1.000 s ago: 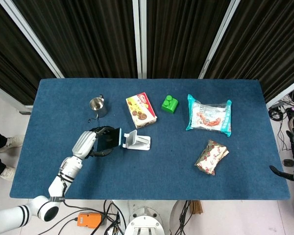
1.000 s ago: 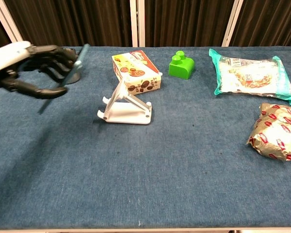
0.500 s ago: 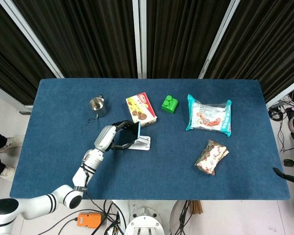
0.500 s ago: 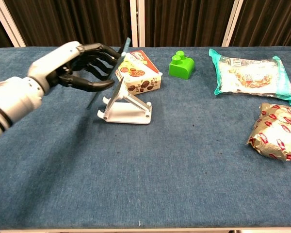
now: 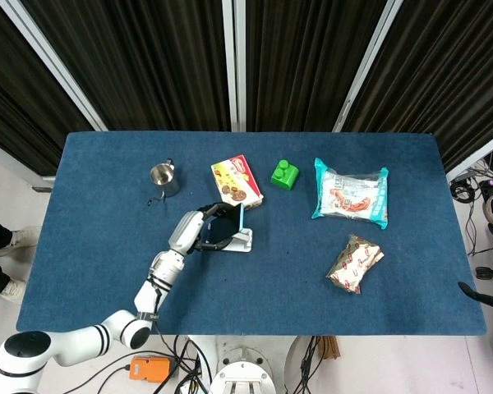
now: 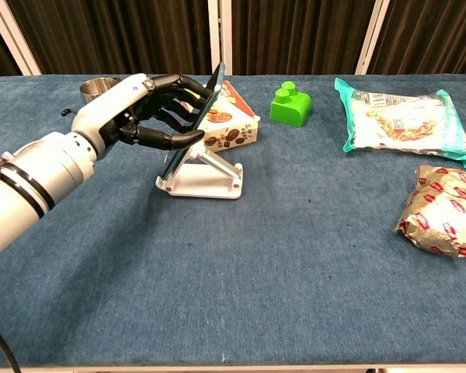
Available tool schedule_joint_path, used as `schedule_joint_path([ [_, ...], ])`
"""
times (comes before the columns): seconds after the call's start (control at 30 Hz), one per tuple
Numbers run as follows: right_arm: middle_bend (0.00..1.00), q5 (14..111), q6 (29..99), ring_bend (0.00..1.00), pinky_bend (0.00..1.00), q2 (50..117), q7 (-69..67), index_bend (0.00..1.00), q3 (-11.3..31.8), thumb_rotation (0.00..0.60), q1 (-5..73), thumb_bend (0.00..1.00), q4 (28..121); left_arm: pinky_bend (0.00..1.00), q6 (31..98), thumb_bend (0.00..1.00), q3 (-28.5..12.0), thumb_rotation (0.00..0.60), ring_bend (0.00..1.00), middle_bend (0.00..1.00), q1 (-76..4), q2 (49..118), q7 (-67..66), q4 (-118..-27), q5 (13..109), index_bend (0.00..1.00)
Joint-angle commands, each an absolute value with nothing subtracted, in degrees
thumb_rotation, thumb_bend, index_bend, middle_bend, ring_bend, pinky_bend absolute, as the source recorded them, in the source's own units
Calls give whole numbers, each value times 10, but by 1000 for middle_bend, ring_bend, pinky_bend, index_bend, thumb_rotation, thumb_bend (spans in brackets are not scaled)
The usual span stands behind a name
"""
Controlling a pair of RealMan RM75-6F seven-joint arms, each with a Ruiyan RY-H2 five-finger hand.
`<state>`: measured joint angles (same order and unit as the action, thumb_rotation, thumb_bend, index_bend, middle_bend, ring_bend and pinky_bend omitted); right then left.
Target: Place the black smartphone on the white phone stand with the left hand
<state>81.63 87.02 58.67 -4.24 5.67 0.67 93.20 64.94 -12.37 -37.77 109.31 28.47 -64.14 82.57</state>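
My left hand (image 6: 147,109) grips the black smartphone (image 6: 194,120), seen edge-on and tilted back. The phone's lower edge sits at the front lip of the white phone stand (image 6: 210,177) and its back leans against the stand's upright. In the head view the left hand (image 5: 199,231) holds the smartphone (image 5: 228,228) over the stand (image 5: 245,241), left of the table's middle. The fingers wrap the phone's rear and left side. Dark fingers and the grey back of my right hand (image 5: 470,289) show past the table's right edge.
A cookie box (image 6: 227,118) lies just behind the stand. A steel cup (image 6: 95,89) stands at the back left and a green brick (image 6: 287,105) at the back centre. A teal snack bag (image 6: 404,116) and a foil packet (image 6: 443,221) lie on the right of the blue table (image 6: 241,295).
My left hand carried the phone rightward from the left of the table to the stand. The phone now rests against the stand, more upright. The right arm has barely moved.
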Motion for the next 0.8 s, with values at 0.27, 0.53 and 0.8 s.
schedule_joint_path([
  [0.27,0,814,866,0,41,589,-48,0,57,600,8,56,926,350,656,240,-114,600,323,459,-381,1114,285,-606,829,323],
  [0.53,0,814,865,0,41,591,-52,0,58,600,7,56,923,296,659,207,-109,600,278,403,-382,1115,276,-601,831,261],
  [0.8,0,815,866,0,41,593,-56,0,58,600,6,55,920,257,663,181,-105,600,174,260,-379,1110,271,-605,832,151],
])
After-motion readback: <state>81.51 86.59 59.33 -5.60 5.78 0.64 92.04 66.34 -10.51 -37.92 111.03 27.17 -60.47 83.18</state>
